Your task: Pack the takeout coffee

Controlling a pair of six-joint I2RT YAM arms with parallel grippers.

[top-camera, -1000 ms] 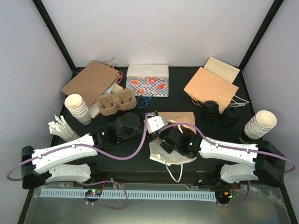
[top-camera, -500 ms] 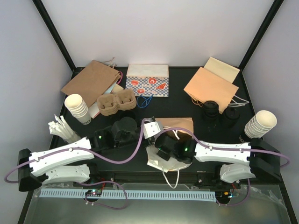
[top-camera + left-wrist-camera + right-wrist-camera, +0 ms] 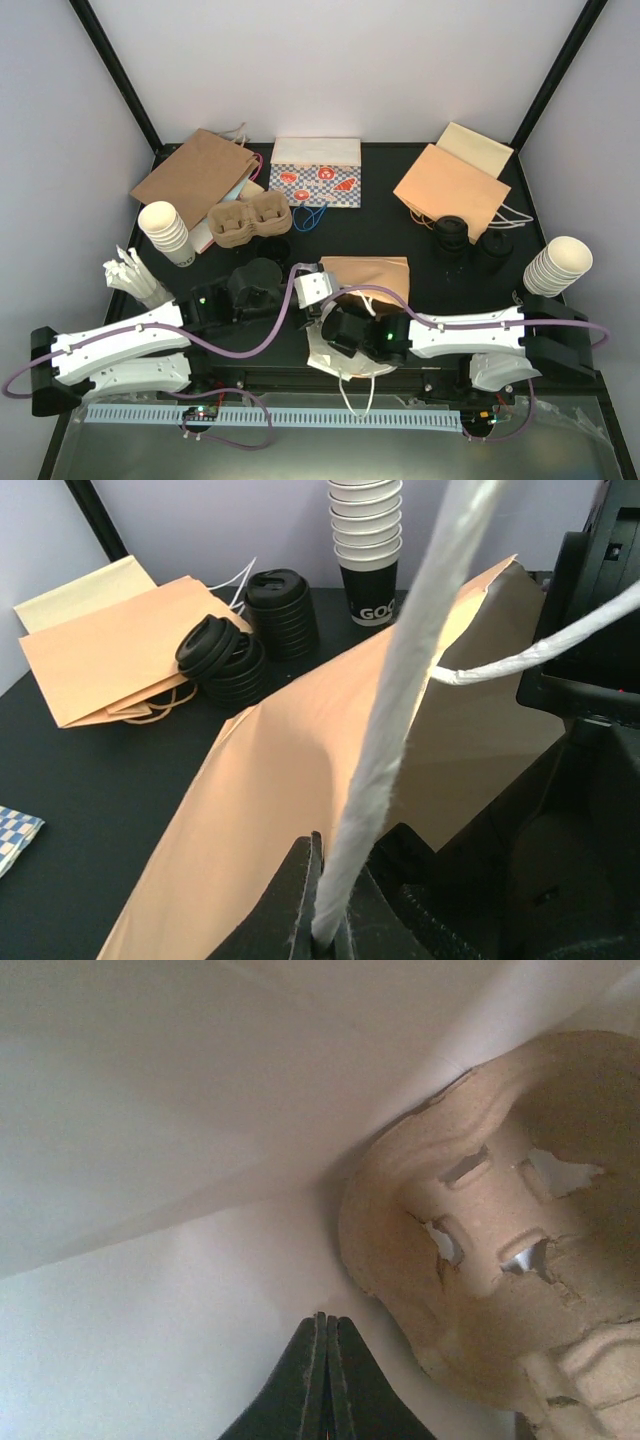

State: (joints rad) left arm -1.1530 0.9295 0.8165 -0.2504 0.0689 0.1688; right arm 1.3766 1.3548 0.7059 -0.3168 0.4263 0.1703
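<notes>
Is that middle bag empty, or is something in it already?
Not empty. The right wrist view looks inside the bag and shows a pulp carrier lying against its white walls.

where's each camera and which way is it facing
Top external: above and behind, looking down on the table; both arms show.
Left wrist: low over the paper bag, facing the lid stacks; left pincer shut on the white handle.
Right wrist: inside the bag, facing a pulp carrier; right pincer shows, shut.
Shared: top and left wrist both show bag and lid stacks.
</notes>
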